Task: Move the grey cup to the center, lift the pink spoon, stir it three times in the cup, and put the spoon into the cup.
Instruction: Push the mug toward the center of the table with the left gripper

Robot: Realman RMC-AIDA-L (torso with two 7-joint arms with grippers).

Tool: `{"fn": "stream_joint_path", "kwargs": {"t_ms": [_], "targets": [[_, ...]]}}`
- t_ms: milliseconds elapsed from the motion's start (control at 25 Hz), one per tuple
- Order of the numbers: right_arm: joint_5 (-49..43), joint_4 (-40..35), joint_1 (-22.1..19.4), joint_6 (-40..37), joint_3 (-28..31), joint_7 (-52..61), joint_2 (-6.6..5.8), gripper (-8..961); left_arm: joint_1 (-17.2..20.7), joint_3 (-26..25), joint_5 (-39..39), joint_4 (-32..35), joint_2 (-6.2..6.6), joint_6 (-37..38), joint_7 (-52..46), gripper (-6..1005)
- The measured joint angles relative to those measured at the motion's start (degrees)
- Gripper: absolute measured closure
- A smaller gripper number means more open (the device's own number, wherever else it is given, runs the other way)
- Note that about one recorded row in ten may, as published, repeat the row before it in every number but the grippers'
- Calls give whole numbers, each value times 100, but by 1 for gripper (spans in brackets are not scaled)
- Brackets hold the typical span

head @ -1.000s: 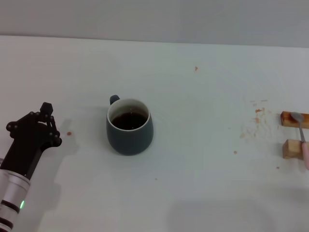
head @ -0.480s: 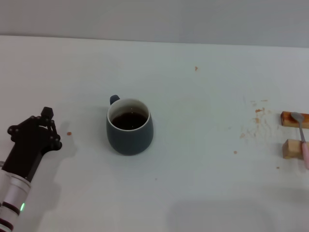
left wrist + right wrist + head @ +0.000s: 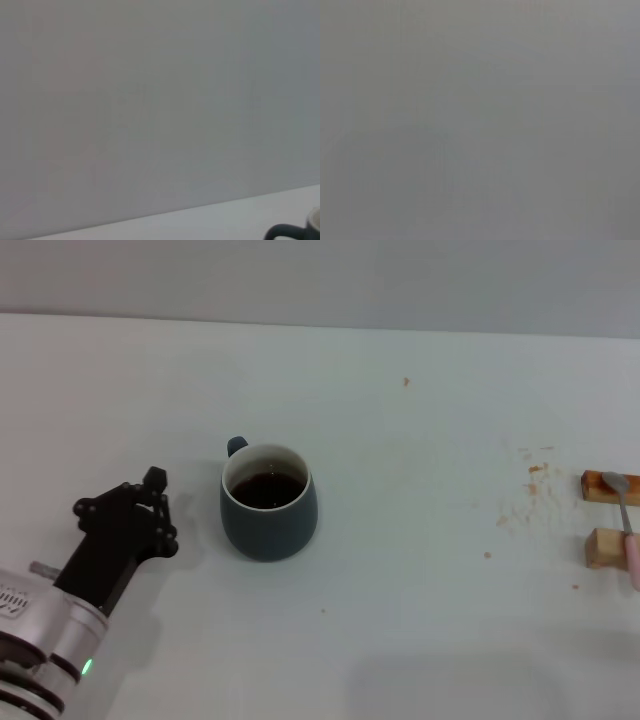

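You have a white tabletop [image 3: 420, 620] as the landmark. Two small tan wooden blocks sit at its right edge: the farther block [image 3: 597, 486], stained reddish on top, and the nearer block [image 3: 604, 548], apart from it. Orange-brown crumb specks [image 3: 530, 490] lie just left of the farther block.

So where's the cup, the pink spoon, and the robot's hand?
grey cup [image 3: 268, 525], head view, on its front outer wall.
pink spoon [image 3: 632, 552], head view, on its pink handle.
left gripper [image 3: 150, 505], head view, at its fingertips.
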Motion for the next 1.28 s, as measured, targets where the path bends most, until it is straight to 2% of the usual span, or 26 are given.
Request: {"fn": "stream_joint_path", "kwargs": {"t_ms": [240, 600, 640, 760, 1280], "targets": [[0, 11, -5, -17, -8, 2, 0, 184, -166, 276, 3, -141, -11, -155, -13, 1001], [0, 35, 4, -28, -9, 24, 0, 184, -269, 378, 2, -174, -18, -309, -14, 1001], [0, 35, 3, -28, -9, 25, 0, 184, -436, 535, 0, -274, -16, -476, -13, 1001], [0, 35, 3, -28, -9, 26, 0, 184, -513, 619, 1, -291, -16, -553, -13, 1001], [0, 31, -13, -28, -9, 30, 0, 184, -583, 887, 2, -515, -17, -840, -13, 1001]]}}
